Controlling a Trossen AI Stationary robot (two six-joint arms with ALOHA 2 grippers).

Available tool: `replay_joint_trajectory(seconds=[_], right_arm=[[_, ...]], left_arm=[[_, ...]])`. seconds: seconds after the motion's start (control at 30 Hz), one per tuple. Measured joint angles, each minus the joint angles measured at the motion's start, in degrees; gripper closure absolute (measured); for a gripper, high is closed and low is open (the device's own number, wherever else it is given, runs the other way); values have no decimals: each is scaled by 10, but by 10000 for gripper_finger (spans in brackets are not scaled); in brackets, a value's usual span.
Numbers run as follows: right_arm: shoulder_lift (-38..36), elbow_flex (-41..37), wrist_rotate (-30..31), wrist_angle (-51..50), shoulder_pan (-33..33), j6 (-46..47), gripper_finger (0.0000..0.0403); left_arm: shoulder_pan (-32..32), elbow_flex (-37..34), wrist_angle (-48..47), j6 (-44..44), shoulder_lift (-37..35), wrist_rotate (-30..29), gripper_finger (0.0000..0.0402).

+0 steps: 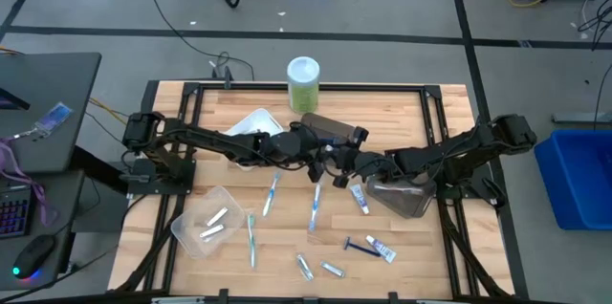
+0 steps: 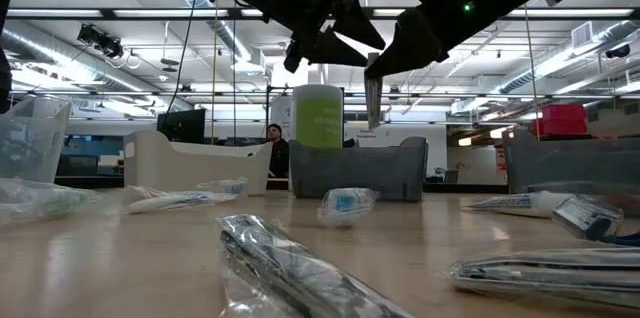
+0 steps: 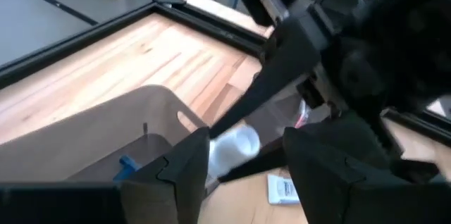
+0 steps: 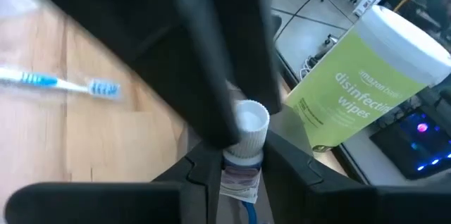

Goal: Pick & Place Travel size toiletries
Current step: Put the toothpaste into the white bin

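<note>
A wooden table [image 1: 382, 113] in a black frame stands on a grey floor, and the low view looks across it into a large lit workroom where a person [image 2: 275, 148] sits far behind. At the far edge, centre, stands a green wipes canister [image 1: 303, 83] with a white lid. A white bin [image 1: 251, 127] lies left of centre, a clear bin [image 1: 210, 220] sits near left with two small tubes [image 1: 215, 225] inside, and a dark bin [image 1: 402, 195] sits to the right. Both arms meet over the middle of the table. The right gripper [image 4: 238, 160] is clamped on a small white-capped tube [image 4: 243, 146], held upright above the surface; the low view shows this tube hanging from the raised fingers. The left gripper [image 3: 239, 155] is just beside it with its fingers spread apart, the tube's white cap lying between them without a visible grip. Loose on the wood lie three toothbrushes [image 1: 272, 195] near the centre and left of it, a white tube [image 1: 359, 196] beside the dark bin, a blue razor [image 1: 356, 244] touching another tube [image 1: 381, 249] nearer right, and two silver tubes [image 1: 318, 267] at the near edge.
</note>
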Motion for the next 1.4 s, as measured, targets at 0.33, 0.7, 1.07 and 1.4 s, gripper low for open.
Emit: replay_joint_trajectory(seconds=[0.33,0.7,1.07,1.4], right_arm=[[0,0,-5,14,-2,13,312],[0,0,-22,13,-2,13,312],[-1,0,-20,5,-2,23,311],[-1,0,-20,-7,-2,23,311]], left_arm=[[0,0,-13,15,0,-42,196],[2,0,-16,18,0,-60,195],[2,0,-24,8,0,-72,195],[2,1,-33,-5,0,-82,195]])
